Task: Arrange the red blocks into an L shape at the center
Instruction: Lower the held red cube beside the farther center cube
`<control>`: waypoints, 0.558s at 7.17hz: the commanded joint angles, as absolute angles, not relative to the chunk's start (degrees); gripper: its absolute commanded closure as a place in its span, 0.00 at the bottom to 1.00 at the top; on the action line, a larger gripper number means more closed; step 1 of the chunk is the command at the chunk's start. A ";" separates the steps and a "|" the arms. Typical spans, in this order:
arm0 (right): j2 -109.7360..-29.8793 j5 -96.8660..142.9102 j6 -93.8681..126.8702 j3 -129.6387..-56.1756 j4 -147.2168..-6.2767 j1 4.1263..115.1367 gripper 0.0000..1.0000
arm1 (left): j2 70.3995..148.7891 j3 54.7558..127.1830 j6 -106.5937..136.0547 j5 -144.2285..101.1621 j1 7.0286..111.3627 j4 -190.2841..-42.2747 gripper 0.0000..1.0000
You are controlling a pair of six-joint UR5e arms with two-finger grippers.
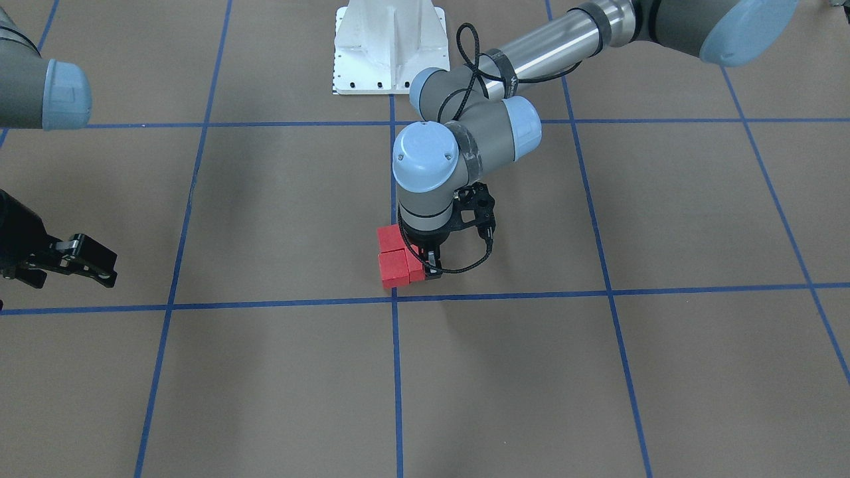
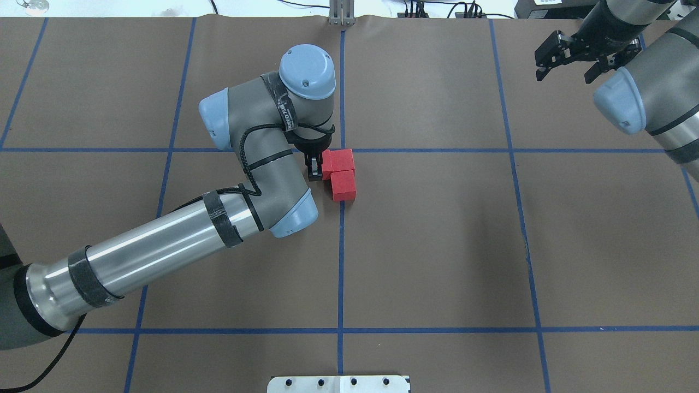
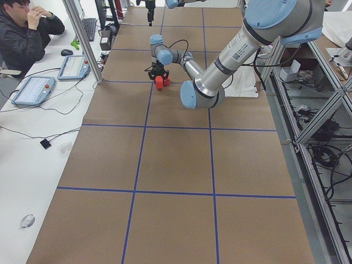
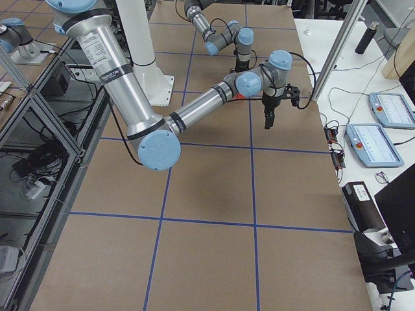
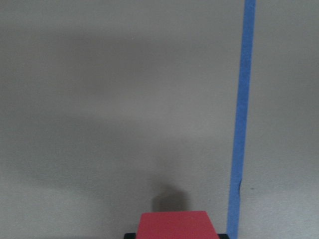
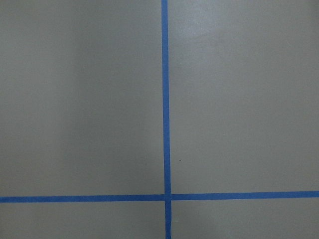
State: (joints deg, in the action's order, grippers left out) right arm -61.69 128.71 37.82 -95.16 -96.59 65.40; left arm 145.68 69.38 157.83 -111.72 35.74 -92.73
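Observation:
Three red blocks sit close together in an L right beside the center crossing (image 2: 342, 150), on the robot's side of it. Two blocks (image 2: 344, 159) (image 2: 344, 185) lie in a column on the table. The third red block (image 2: 327, 165) joins the far one on its left, between the fingers of my left gripper (image 2: 318, 170). In the front view the blocks (image 1: 392, 237) (image 1: 393, 269) (image 1: 416, 265) lie just above the crossing (image 1: 394, 299), with the left gripper (image 1: 426, 264) over the third. The left wrist view shows that block (image 5: 177, 226) between the jaws. My right gripper (image 2: 565, 73) is open and empty, far to the right.
The white robot base (image 1: 390, 46) stands at the table's near edge. The left arm's elbow and forearm (image 2: 164, 245) stretch over the left half. An operator (image 3: 25, 33) sits beside the table with tablets (image 3: 33, 91). The right wrist view shows only table top and a tape crossing (image 6: 167, 196).

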 commanded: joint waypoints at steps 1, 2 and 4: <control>-61.87 128.76 37.79 -95.10 -96.59 65.39 0.01 | 145.11 69.43 157.76 -111.71 35.68 -92.72 0.79; -61.87 128.76 37.79 -95.18 -96.59 65.39 0.01 | 145.02 69.43 157.76 -111.71 35.68 -92.72 0.79; -61.79 128.76 37.71 -95.10 -96.59 65.57 0.01 | 145.02 70.13 157.76 -111.88 35.68 -92.64 0.78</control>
State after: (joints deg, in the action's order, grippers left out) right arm -61.81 128.76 37.77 -95.13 -96.59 65.47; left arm 145.06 69.62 157.76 -111.79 35.68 -92.70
